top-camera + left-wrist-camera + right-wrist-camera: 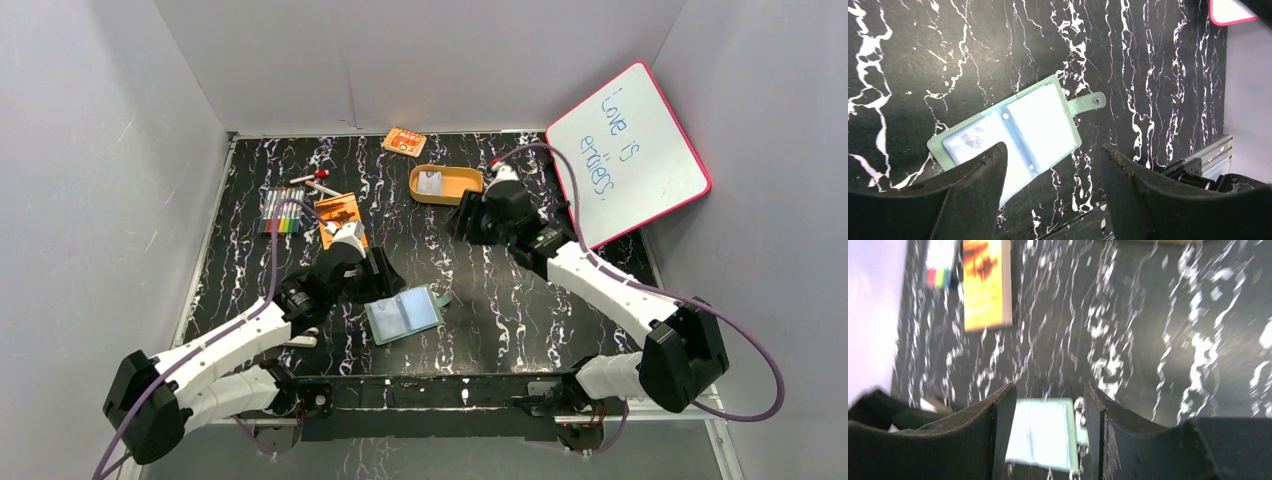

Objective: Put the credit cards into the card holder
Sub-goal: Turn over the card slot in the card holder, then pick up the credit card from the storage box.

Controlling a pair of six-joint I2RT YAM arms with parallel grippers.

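The left gripper hangs with its jaws apart and empty just over the open green wallet near the front edge. Farther back, the right gripper, also spread and empty, sits beside the tan tray, which holds a pale card.

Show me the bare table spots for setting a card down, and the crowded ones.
Bare: between the card holder and the right arm; also the far-left corner behind the markers. Crowded: left side, where markers, orange booklet and left gripper bunch together.
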